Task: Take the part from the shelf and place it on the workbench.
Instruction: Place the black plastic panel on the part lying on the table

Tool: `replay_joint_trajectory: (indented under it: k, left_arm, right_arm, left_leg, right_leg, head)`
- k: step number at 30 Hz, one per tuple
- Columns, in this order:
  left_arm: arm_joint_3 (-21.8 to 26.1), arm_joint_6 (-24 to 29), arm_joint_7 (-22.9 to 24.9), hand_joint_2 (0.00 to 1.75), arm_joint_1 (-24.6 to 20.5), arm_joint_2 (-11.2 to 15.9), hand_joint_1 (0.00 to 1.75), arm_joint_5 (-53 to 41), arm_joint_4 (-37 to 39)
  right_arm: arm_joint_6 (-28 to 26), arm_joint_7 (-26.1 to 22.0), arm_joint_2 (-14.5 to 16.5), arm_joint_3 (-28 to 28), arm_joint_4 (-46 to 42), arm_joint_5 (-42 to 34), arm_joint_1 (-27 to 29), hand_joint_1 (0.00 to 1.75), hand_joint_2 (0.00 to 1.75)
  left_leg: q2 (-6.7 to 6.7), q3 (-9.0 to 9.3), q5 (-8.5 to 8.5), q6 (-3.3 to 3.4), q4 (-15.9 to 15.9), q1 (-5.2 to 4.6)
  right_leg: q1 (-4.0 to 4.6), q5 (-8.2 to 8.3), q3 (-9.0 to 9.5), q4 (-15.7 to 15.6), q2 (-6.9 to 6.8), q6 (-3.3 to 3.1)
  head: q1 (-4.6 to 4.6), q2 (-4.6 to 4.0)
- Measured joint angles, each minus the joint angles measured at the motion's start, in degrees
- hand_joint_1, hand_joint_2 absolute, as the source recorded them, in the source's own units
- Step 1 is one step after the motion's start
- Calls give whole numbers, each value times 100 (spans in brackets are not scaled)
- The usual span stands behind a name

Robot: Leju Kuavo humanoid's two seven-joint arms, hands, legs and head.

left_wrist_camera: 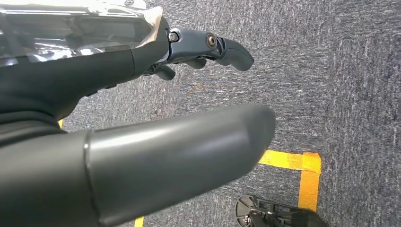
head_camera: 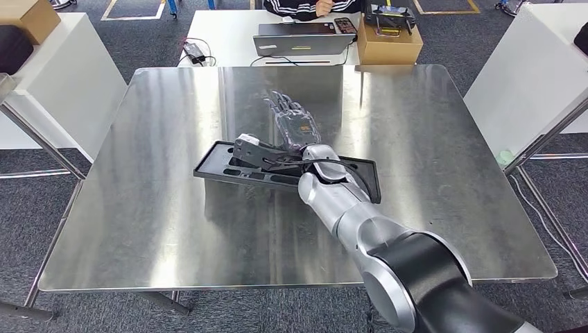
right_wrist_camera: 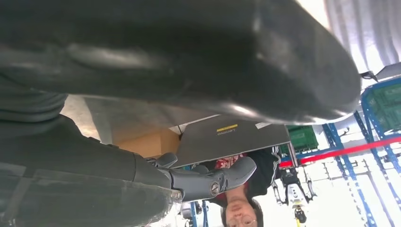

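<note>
I have the right hand (head_camera: 295,125) stretched out over the middle of the steel workbench (head_camera: 139,208), fingers straight and spread, holding nothing; the right wrist view agrees, with the fingers (right_wrist_camera: 208,182) lying loose and apart. The part (head_camera: 236,166), a long flat black tray-like piece with slots along its near edge, already lies flat on the workbench, and my right forearm (head_camera: 333,194) crosses over it right of its middle, leaving its right end in view. A small grey block (head_camera: 248,149) with a dark cable sits at the wrist just above the part, and I cannot tell whether it touches the part. My left hand (left_wrist_camera: 198,52) hangs by the floor, over grey carpet with yellow tape (left_wrist_camera: 302,170); its fingers curl slightly but grip nothing that I can see. I judge the placing is essentially done and what remains is pulling the arm back. The risk lies there: if I draw the forearm back low, the wrist or that cable could catch the part's raised rim and drag it toward the near edge or twist it round. Lifting first, then retracting, should avoid that. A laptop (head_camera: 301,41) and a cardboard box (head_camera: 388,45) sit on the table beyond, with a seated person behind them, well apart from my reach.
</note>
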Motion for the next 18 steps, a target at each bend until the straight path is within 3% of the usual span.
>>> replay_joint_trajectory:
  k: [5, 9, 13, 18]
  left_arm:
    - [-1, -9, -16, 0, 0, 2, 0, -20, 0]
    - [-1, 3, -3, 0, 0, -8, 0, -9, 0]
    - [1, 29, -1, 0, 1, -32, 0, 16, 0]
    - [6, 51, -1, 0, 0, -38, 0, 74, 0]
  right_arm:
    - [647, -1095, 75, -433, -315, -1387, 39, 0, 0]
    - [1991, -1945, 243, -825, -1078, -3254, 330, 0, 0]
    - [3291, -1991, 332, -662, -2393, -5183, 1022, 0, 0]
    - [3931, -1896, 298, -242, -3650, -6459, 1727, 0, 0]
  left_leg:
    - [0, 0, 0, 0, 0, -1]
    - [0, 0, 0, 0, 0, 0]
    - [-2, 0, -2, -3, 0, 2]
    - [5, 2, -4, -5, -1, 2]
  right_leg:
    - [0, 0, 0, 0, 0, 0]
    - [0, 0, 0, 0, 0, 0]
    - [0, -1, -1, -1, -1, -1]
    - [0, -2, -4, -2, 0, -2]
  head:
    - [0, 0]
    - [0, 0]
    - [0, 0]
    - [1, 0]
